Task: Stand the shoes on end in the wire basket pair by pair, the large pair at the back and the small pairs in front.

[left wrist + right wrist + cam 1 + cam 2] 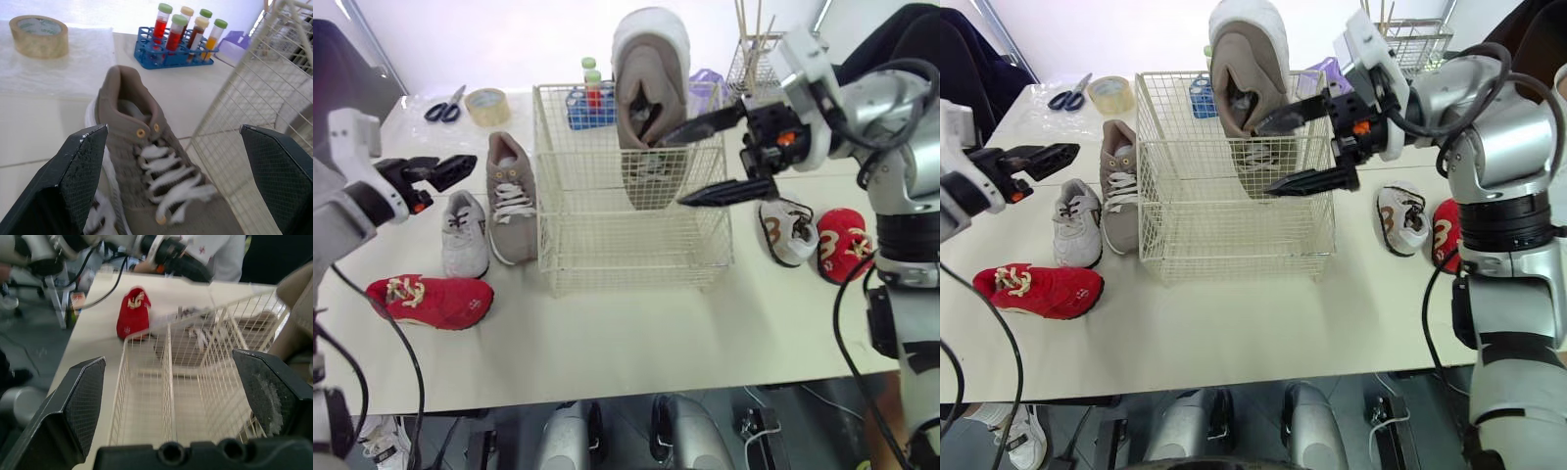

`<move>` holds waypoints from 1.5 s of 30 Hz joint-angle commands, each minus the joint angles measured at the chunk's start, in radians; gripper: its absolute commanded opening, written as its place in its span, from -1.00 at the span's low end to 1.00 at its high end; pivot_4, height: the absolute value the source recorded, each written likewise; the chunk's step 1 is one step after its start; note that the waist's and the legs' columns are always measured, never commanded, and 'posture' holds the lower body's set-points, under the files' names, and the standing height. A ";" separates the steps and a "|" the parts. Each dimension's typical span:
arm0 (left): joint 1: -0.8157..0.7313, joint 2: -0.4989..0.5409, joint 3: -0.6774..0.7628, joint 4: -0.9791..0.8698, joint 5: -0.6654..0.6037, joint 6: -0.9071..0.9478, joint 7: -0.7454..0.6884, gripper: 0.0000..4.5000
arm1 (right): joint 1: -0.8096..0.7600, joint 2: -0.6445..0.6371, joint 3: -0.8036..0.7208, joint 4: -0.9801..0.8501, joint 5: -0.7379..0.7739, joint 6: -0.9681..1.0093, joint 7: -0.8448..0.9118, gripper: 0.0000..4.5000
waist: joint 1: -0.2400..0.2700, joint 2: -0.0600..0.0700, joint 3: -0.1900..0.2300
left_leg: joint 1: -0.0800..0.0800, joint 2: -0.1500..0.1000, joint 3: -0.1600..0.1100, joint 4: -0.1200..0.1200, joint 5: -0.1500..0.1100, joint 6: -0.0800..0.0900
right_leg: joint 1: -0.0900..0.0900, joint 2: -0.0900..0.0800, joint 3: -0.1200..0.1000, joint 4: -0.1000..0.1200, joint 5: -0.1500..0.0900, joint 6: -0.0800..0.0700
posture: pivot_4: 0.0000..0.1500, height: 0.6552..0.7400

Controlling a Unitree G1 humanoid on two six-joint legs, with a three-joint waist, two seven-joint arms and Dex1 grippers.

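Tan shoe [651, 78] upright in wire basket [636, 250] — right gripper [673, 170], left gripper [450, 176] both spread.

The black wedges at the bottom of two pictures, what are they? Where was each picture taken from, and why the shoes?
This is a humanoid robot sorting shoes. The two wide pictures come from cameras in its head, looking down over a table. The other two come from cameras on its wrists. The black wedges are the fingers of each end effector, its grasping part.

A wire basket stands on the table with one large tan shoe upended inside. Its mate lies flat to the left of the basket, beside a small white shoe and a small red shoe. A second white shoe and second red shoe lie on the right. Tape, scissors and a rack of tubes sit behind.

The left end effector and right end effector are open and hold nothing.
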 commanded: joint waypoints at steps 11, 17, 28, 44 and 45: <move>-0.510 -0.116 -0.263 0.831 0.552 -0.198 -0.499 1.00 | 0.116 -0.053 -0.094 -0.251 0.106 0.109 -0.123 0.98 | -0.012 -0.005 0.000 | 0.000 0.001 0.007 0.000 0.000 0.000 | -0.002 0.001 0.001 0.000 0.000 0.000 | 1.00 1.00; -0.577 -0.171 -0.274 0.953 0.701 -0.292 -0.518 0.63 | 0.139 -0.064 -0.104 -0.284 0.121 0.127 -0.167 1.00 | -0.012 -0.006 0.000 | 0.000 0.002 0.007 0.001 0.000 0.000 | -0.002 0.000 0.002 0.001 0.000 0.000 | 1.00 1.00; -0.638 -0.191 -0.126 1.008 0.726 -0.344 -0.457 -1.00 | 0.138 -0.057 -0.092 -0.241 0.105 0.077 -0.209 1.00 | -0.011 -0.006 0.000 | 0.000 0.002 0.006 0.001 0.000 0.001 | -0.002 0.000 0.002 0.002 0.000 0.000 | 1.00 1.00; -0.606 -0.221 0.171 0.211 0.535 -0.445 -0.171 -1.00 | 0.137 -0.068 -0.143 -0.243 0.164 0.135 -0.257 1.00 | -0.006 -0.014 0.004 | -0.001 0.003 0.003 0.002 -0.001 0.002 | -0.002 -0.003 0.002 0.001 0.000 0.001 | 1.00 1.00; -0.588 -0.241 0.171 0.121 0.523 -0.434 -0.150 -1.00 | 0.138 -0.071 -0.159 -0.248 0.181 0.155 -0.266 1.00 | -0.004 -0.014 0.004 | -0.001 0.002 0.003 0.002 -0.001 0.002 | -0.002 -0.003 0.002 0.001 0.000 0.001 | 1.00 1.00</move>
